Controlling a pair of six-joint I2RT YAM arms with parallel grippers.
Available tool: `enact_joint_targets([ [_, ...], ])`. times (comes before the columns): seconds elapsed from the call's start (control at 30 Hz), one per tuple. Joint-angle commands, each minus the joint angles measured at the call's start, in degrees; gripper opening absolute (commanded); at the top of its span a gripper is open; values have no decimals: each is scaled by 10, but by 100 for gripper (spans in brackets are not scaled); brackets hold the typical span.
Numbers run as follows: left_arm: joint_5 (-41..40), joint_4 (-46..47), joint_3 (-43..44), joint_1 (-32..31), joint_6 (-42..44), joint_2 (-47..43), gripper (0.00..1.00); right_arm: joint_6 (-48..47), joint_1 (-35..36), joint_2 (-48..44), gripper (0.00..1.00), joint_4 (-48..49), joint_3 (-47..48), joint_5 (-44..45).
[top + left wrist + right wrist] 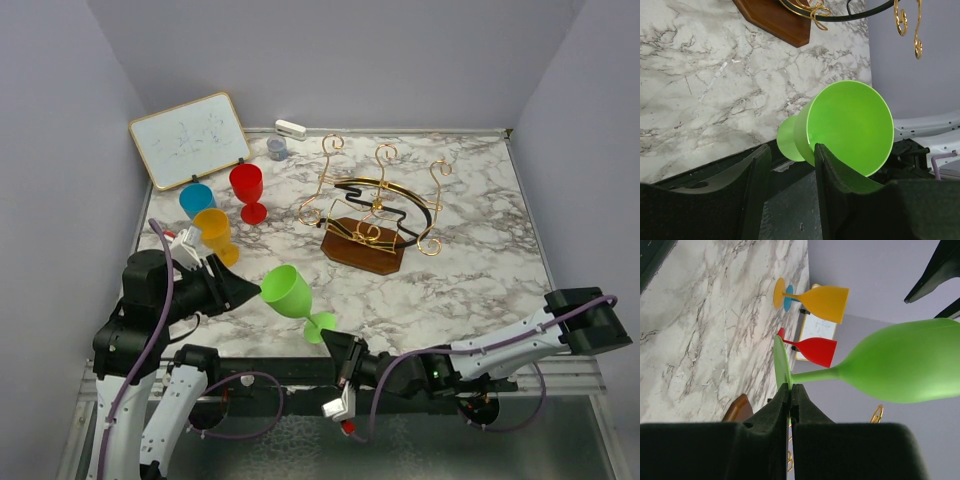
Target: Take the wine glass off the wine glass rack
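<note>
A green wine glass (289, 291) hangs tilted in the air over the near edge of the table, clear of the rack. My right gripper (336, 347) is shut on its foot disc (781, 363), and the stem and bowl (905, 365) reach away to the left. My left gripper (248, 291) is open at the bowl's rim. In the left wrist view, one finger (826, 165) lies against the bowl's mouth (850, 125). The wine glass rack (372, 205), gold wire with a black ring on a brown base (777, 20), stands mid-table with no glass on it.
Red (247, 190), orange (213, 232) and blue (196, 198) wine glasses stand at the left, close behind my left arm. A small whiteboard (190, 138) leans at the back left. A grey cup (277, 148) and a white object (291, 129) sit by the back wall.
</note>
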Motion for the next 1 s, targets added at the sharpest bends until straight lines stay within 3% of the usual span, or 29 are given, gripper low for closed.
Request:
enact_joint_targets([
  [0.0,22,9,-17,-3,-4,-11,43,-64,7,22,1,92,-6,9],
  [0.5,33,12,-45,-3,4,-18,43,-139,7,118,1,200,10,16],
  [0.83,37,16,-72,-3,-1,-31,43,-159,7,135,1,245,11,28],
  [0.9,35,16,-69,-3,-1,-31,36,-159,7,136,1,246,11,33],
  [0.97,29,14,-64,-3,1,-30,17,-154,8,138,1,248,9,44],
])
